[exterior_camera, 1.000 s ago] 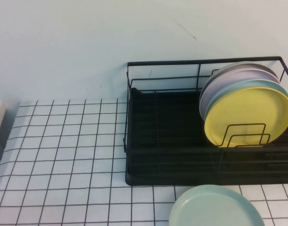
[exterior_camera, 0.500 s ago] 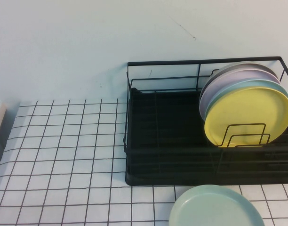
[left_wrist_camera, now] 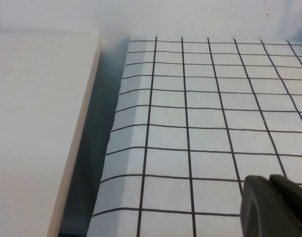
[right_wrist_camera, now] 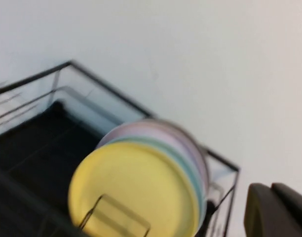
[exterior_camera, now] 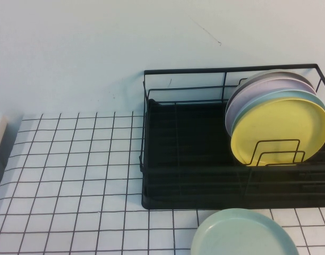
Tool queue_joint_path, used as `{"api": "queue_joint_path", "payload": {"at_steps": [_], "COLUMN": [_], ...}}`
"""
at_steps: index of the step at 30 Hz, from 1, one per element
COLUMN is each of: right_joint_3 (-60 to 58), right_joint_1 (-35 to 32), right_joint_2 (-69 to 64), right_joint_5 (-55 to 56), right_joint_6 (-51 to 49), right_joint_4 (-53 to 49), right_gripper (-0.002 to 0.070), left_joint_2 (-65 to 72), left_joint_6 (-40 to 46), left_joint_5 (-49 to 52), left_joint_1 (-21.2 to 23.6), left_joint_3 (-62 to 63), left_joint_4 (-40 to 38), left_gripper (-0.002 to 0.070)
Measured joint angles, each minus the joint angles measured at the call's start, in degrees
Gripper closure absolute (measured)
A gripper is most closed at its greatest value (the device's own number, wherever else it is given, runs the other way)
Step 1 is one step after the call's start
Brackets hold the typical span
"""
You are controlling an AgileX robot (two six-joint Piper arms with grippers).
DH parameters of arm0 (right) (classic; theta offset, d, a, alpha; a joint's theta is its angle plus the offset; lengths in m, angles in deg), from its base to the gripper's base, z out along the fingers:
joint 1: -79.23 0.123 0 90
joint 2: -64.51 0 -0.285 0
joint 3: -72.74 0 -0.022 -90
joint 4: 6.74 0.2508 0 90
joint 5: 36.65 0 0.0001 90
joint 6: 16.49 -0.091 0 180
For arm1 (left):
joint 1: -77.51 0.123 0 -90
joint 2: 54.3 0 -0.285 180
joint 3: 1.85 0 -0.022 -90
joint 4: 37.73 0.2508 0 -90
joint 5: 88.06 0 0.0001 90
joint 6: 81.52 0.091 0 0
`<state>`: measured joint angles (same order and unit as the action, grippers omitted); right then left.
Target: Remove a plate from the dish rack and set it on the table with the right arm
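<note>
Left gripper (left_wrist_camera: 274, 207): over the table (exterior_camera: 72, 180); only a dark tip shows, finger spacing cannot be told.
Dish rack (exterior_camera: 173, 159): right end cut off.
Plate (exterior_camera: 242, 234): flat on table before rack, partly cropped.
Right gripper (right_wrist_camera: 277, 210): in front of rack, finger spacing unclear.

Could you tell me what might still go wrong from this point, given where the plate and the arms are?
The plate lies flat on the table at the near edge of the high view, partly cut off, so it may sit close to the table's edge.

The right gripper hangs in front of the dish rack; a careless retreat could clip the yellow plate standing there.

The left gripper sits low over the table's left edge.
</note>
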<state>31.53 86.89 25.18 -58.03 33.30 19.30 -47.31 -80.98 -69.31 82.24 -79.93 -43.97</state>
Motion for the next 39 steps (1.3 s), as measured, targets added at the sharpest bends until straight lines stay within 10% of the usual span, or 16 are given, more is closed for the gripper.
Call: {"api": "queue_joint_path", "payload": {"at_steps": [6, 19, 31, 39], "right_joint_3": [-10.48, -33.9, -37.63, -37.53], "right_joint_1": [1.35, -5.97, -10.07, -10.61], "right_joint_2": [0.39, 21.6, 31.91, 32.17], "right_joint_5": [25.53, 32.35, 6.59, 1.91], "right_joint_6": [0.26, -0.75, -39.72, -43.89], "right_joint_4": [0.0, 2.05, -27.89, -30.82], "right_gripper": [0.0678, 0.0678, 0.0678, 0.0678], "left_joint_2": [0.0, 0.0, 0.0, 0.0], "left_joint_6": [0.0, 0.0, 0.0, 0.0], "left_joint_5": [0.0, 0.0, 0.0, 0.0], "left_joint_1": [0.0, 0.0, 0.0, 0.0], "left_joint_3": [0.0, 0.0, 0.0, 0.0], "left_joint_4": [0.0, 0.0, 0.0, 0.0], "left_gripper": [0.0678, 0.0678, 0.0678, 0.0678]}}
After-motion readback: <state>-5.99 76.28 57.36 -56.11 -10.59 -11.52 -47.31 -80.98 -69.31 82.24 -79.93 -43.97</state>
